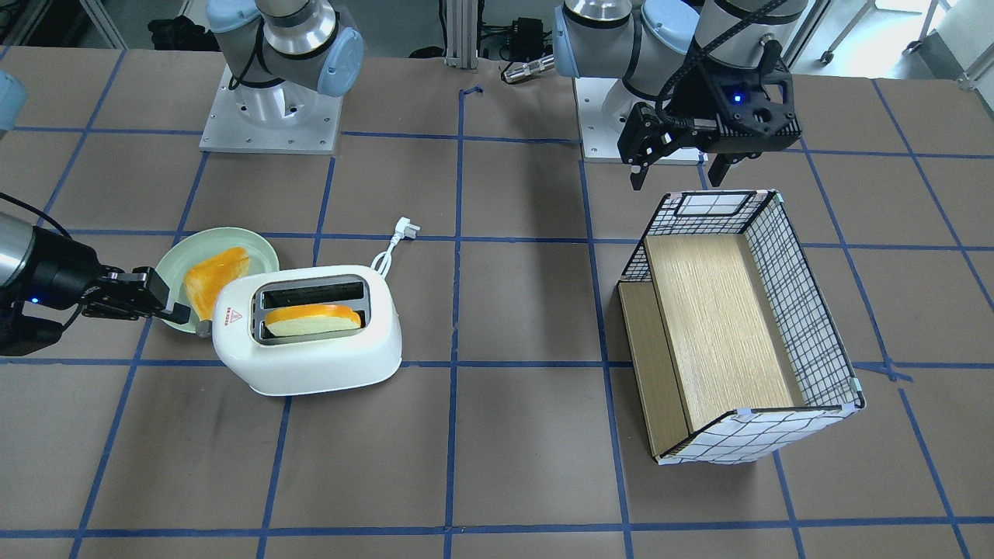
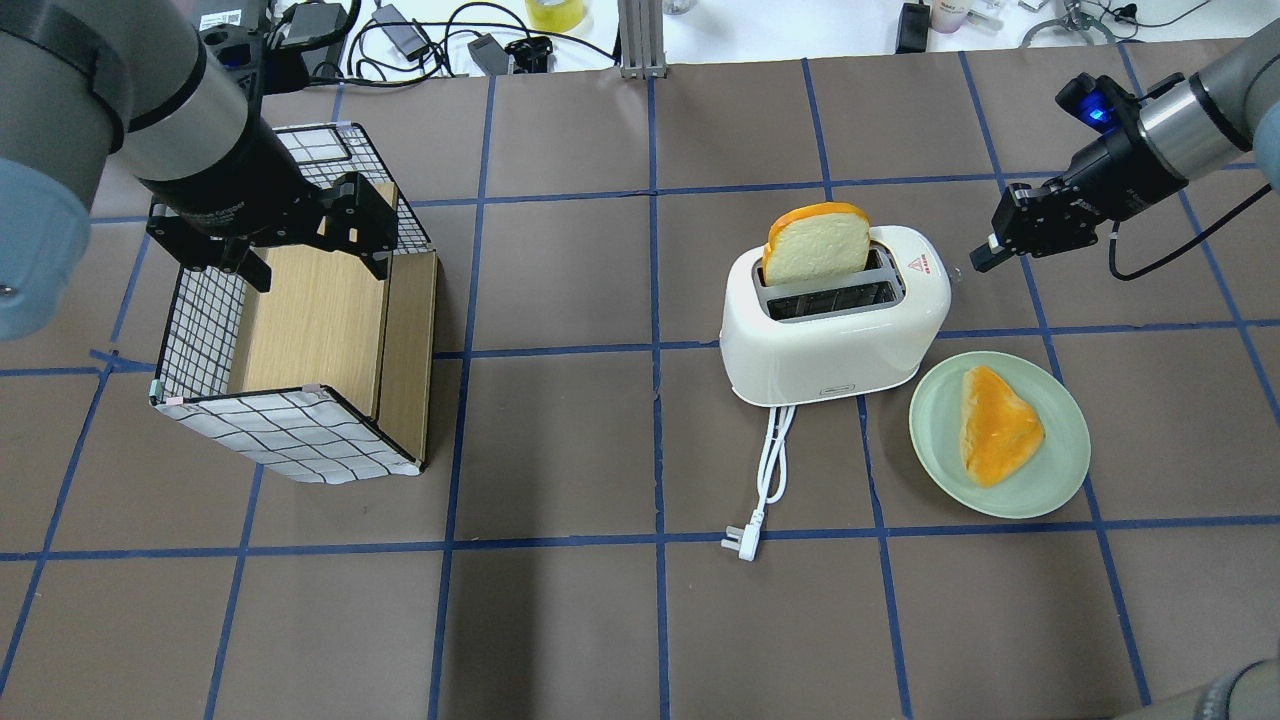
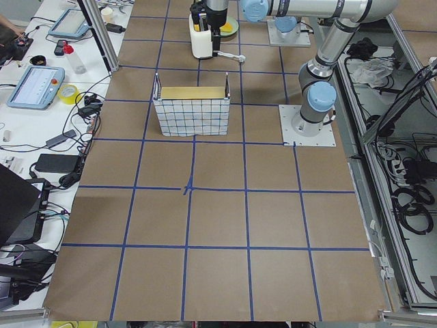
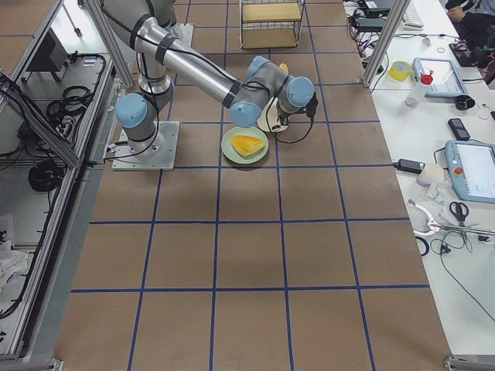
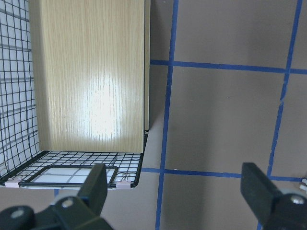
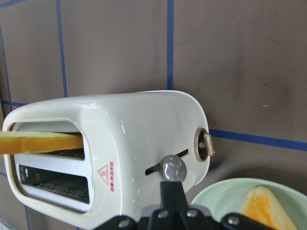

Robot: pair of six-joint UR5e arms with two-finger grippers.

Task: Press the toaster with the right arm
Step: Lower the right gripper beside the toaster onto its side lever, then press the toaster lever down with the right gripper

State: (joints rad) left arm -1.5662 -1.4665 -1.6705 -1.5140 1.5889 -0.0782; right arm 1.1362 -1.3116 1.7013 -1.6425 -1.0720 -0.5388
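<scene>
The white toaster [image 2: 830, 350] stands right of the table's middle, and also shows in the front view [image 1: 311, 365] and the right wrist view [image 6: 139, 129]. A bread slice [image 2: 815, 245] stands high out of one slot. My right gripper [image 2: 985, 262] is shut and empty, level with the toaster's end, also seen in the front view [image 1: 180, 314]. In the right wrist view the gripper [image 6: 171, 189] has its tip just short of the silver lever knob [image 6: 172, 168]. My left gripper [image 2: 312, 262] is open and empty above the wire basket [image 2: 290, 430].
A green plate [image 2: 1060, 470] with a toasted slice [image 2: 995, 425] lies right beside the toaster, off to the side of the right wrist. The white cord and plug [image 2: 745, 540] trail from the toaster's side toward the robot. The wire basket's wall [image 1: 800, 310] encloses a wooden board. A dial [image 6: 204, 146] sits beside the lever slot.
</scene>
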